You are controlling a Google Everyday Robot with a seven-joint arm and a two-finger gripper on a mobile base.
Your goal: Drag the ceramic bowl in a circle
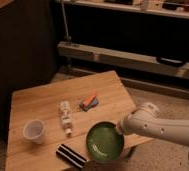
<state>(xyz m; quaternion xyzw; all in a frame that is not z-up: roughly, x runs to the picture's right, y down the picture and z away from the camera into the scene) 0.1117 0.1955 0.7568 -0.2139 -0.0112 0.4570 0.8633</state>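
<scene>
Wooden table (38, 102), white plastic cup (34, 131) near left edge, small bottle (65, 117) lying mid-table, orange-and-grey item (89, 101), black-and-white striped object (71, 155) at front edge

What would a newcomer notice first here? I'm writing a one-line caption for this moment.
The glossy green ceramic bowl at the wooden table's front edge, with the white arm reaching in from the right and the gripper at its right rim. Next, the white plastic cup at the left.
</scene>
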